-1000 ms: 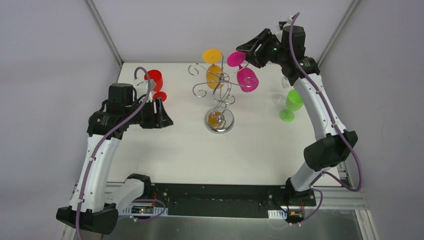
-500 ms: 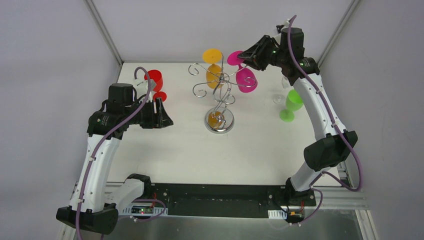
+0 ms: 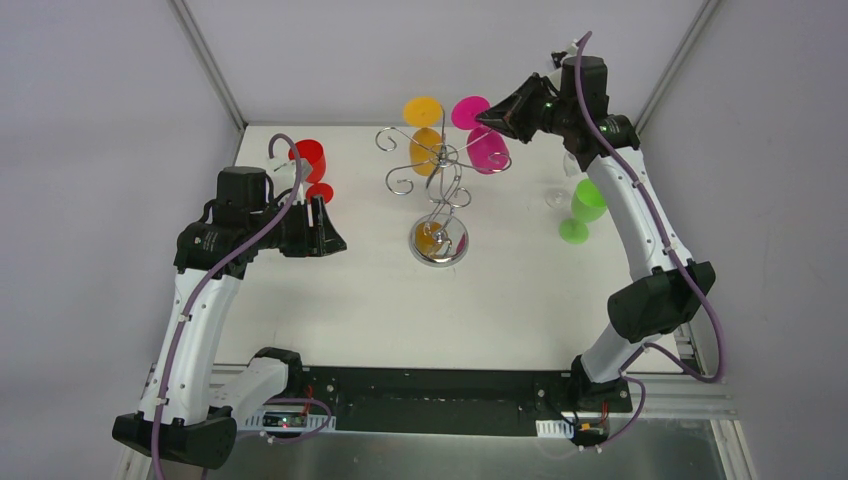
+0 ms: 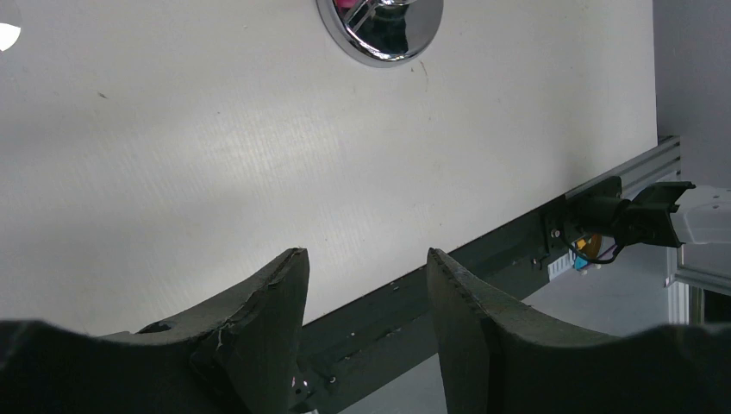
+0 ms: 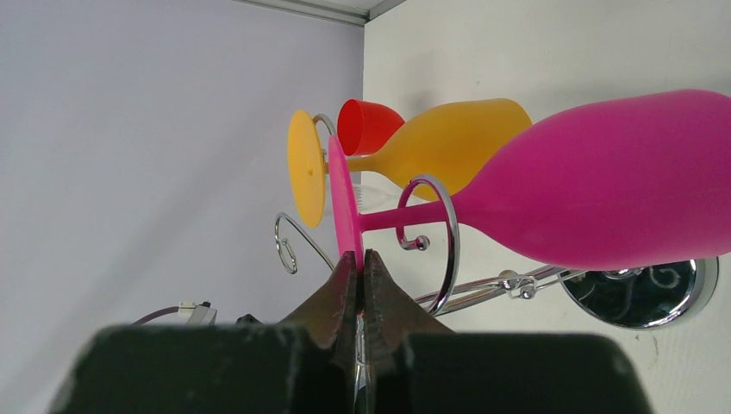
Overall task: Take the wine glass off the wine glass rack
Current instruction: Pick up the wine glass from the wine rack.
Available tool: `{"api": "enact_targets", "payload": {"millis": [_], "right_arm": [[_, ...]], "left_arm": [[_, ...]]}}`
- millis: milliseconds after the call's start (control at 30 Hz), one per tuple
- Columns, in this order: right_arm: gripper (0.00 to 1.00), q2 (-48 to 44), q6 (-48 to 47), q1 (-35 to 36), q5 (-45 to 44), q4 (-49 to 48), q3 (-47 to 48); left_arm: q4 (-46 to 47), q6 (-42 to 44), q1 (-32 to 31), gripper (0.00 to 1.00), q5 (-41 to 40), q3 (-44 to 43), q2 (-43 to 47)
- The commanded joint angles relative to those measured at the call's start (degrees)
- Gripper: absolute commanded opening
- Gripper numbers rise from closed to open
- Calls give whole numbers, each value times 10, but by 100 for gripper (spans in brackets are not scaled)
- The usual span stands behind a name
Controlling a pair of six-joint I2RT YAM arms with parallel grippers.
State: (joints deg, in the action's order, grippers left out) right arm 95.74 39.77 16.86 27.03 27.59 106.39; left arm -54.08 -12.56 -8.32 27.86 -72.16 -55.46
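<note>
Over the last second the right gripper (image 3: 490, 113) has closed on the foot of the pink wine glass (image 3: 487, 150); the left arm has not moved. The right arm reaches high over the far right corner, elbow bent, wrist turned leftward; its fingers (image 5: 345, 276) are pinched tight on the rim of the pink glass's foot; the glass hangs bowl-down, its stem inside a curled arm of the rack (image 3: 438, 243), which stands mid-table toward the far edge. An orange glass (image 3: 427, 140) hangs just beside it. The left gripper (image 3: 330, 235) hovers near the left edge, jaws partly apart and holding nothing; a red glass (image 3: 308, 160) stands behind it, a green glass (image 3: 585, 205) near the right edge.
</note>
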Motion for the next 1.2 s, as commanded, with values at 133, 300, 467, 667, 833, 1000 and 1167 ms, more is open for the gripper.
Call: {"api": "enact_targets", "payload": {"millis": [133, 300, 467, 667, 833, 1000, 1167], "right_arm": [[0, -18, 13, 2, 9, -9, -3], [0, -36, 18, -8, -5, -18, -22], [0, -57, 39, -20, 1, -50, -51], [0, -73, 74, -31, 7, -88, -81], [0, -81, 94, -37, 9, -110, -91], [0, -89, 99, -41, 9, -109, -95], [0, -101, 97, -45, 12, -102, -98]], "left_arm": [[-3, 11, -4, 54, -9, 4, 2], [-2, 11, -4, 54, -10, 5, 1], [-2, 11, -4, 54, -5, 3, -2], [-2, 13, -4, 54, -8, 4, -4], [-2, 14, -4, 54, -10, 7, -3], [-2, 15, -4, 54, -12, 5, -4], [-3, 14, -4, 54, -13, 2, -4]]}}
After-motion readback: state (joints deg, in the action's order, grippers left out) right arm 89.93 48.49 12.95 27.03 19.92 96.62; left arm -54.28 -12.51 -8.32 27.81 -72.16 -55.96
